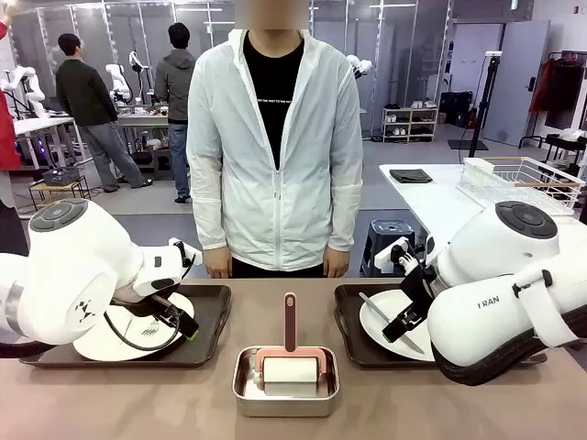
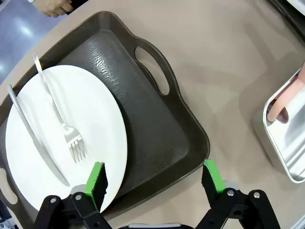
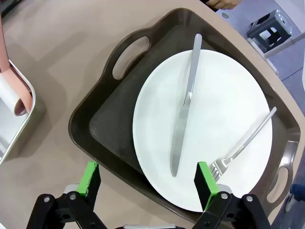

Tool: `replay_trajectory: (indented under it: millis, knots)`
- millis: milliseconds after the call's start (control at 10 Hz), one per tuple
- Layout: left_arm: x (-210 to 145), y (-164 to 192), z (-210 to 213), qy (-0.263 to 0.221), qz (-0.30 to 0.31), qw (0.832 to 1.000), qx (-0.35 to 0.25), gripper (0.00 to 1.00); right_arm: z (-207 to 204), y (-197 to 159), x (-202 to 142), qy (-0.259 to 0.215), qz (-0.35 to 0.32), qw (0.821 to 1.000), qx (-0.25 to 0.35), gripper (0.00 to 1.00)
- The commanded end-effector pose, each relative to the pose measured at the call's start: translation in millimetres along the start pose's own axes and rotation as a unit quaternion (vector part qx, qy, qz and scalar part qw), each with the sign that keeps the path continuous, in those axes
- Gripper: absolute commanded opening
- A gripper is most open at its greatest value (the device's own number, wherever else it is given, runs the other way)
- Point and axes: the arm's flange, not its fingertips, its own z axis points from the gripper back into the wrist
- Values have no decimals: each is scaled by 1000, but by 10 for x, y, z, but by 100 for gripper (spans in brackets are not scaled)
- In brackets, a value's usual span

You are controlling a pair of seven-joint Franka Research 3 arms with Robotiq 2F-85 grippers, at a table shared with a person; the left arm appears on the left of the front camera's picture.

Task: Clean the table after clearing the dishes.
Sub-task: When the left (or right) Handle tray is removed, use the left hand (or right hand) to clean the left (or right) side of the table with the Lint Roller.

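In the front view the table (image 1: pixel 440 403) bore the left plate (image 1: pixel 92 346) at 8 o'clock and the right plate (image 1: pixel 376 330) at 4 o'clock. In the left wrist view the left gripper (image 2: pixel 152 167) stood wide-jawed and empty, its plate at 9 o'clock. In the right wrist view the right gripper (image 3: pixel 147 168) gaped likewise, its plate at 3 o'clock.

Left hand (image 2: pixel 153 168), right hand (image 3: pixel 147 168): jaws wide

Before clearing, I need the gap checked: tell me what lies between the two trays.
Front view: a steel pan holding a pink-handled roller sits between the left tray and right tray, slightly nearer the robot; otherwise bare table.
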Motion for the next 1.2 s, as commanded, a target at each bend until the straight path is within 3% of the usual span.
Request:
replay_trajectory:
  millis: [0, 900, 1100]
  knots:
    - [0, -2, 0, 0, 0, 1000, 0, 100, 0, 0, 0, 0, 0, 1000, 0, 100]
    - [1, -4, 0, 0, 0, 1000, 0, 100, 0, -6, -1, 0, 0, 1000, 0, 100]
    - [239, 126, 152, -3, -11, 1000, -8, 100, 148, -196, 256, -4, 3, 1000, 12, 100]
